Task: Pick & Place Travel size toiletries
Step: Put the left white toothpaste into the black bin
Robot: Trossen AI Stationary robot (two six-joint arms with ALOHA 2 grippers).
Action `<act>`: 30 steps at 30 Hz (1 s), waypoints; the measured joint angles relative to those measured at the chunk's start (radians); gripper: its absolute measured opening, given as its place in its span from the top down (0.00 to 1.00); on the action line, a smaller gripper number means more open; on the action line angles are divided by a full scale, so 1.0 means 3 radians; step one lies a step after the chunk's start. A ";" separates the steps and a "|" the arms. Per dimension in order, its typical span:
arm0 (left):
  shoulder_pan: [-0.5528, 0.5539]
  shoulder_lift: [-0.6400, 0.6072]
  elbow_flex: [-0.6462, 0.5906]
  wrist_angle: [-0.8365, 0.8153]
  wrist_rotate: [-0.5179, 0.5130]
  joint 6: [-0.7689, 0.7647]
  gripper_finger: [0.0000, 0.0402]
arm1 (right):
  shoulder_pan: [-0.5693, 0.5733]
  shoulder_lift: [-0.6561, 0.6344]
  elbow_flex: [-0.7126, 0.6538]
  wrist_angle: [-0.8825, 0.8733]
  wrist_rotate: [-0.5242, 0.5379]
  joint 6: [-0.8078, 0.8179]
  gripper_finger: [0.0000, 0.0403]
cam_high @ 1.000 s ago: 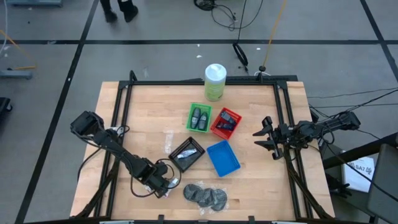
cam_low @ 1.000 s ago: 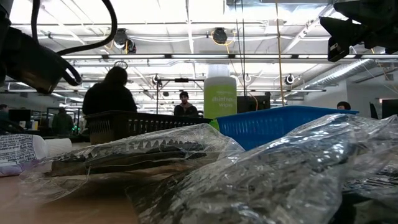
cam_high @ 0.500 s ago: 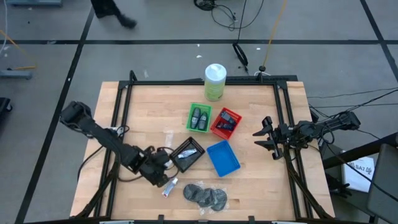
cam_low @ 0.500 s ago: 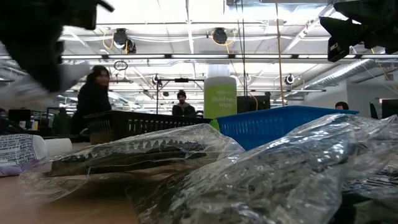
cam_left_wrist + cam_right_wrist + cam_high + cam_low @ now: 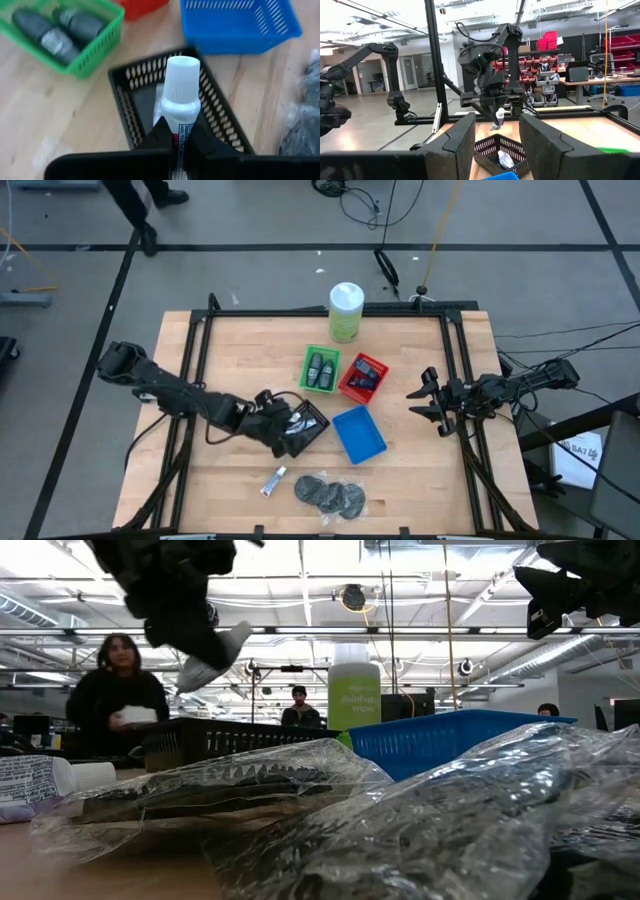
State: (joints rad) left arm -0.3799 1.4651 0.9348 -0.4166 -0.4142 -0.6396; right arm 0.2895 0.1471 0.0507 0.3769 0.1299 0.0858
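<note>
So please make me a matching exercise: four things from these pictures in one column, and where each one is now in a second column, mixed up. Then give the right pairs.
Things:
1. white tube with ribbed cap
2. two dark grey bottles
3. grey discs in clear wrap
4. blue tray

Places:
A. in the green tray
B. holding nothing
C. held in the left tool above the black tray
D. on the table near its front edge

Pairs: 1-C, 2-A, 3-D, 4-B
</note>
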 joint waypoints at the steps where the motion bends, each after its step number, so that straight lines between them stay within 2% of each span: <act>1: 0.0025 0.0000 0.0000 0.0058 0.0006 0.0094 0.98 | 0.0000 0.0000 0.0001 0.0000 0.0000 -0.0001 0.65; 8: 0.0147 -0.0001 0.0001 0.0294 -0.0020 0.0434 0.97 | 0.0001 0.0000 0.0001 -0.0001 0.0000 -0.0001 0.65; 20: 0.0168 0.0072 0.0005 0.0340 -0.0108 0.0453 0.99 | 0.0000 0.0000 0.0000 -0.0001 0.0000 -0.0001 0.65; 30: 0.0269 0.0361 0.0007 0.0525 0.0039 0.0555 0.99 | -0.0001 0.0001 0.0001 0.0006 0.0002 -0.0001 0.65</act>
State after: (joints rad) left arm -0.2993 1.5735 0.9368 -0.2591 -0.4026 -0.4732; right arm 0.2893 0.1473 0.0509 0.3788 0.1305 0.0856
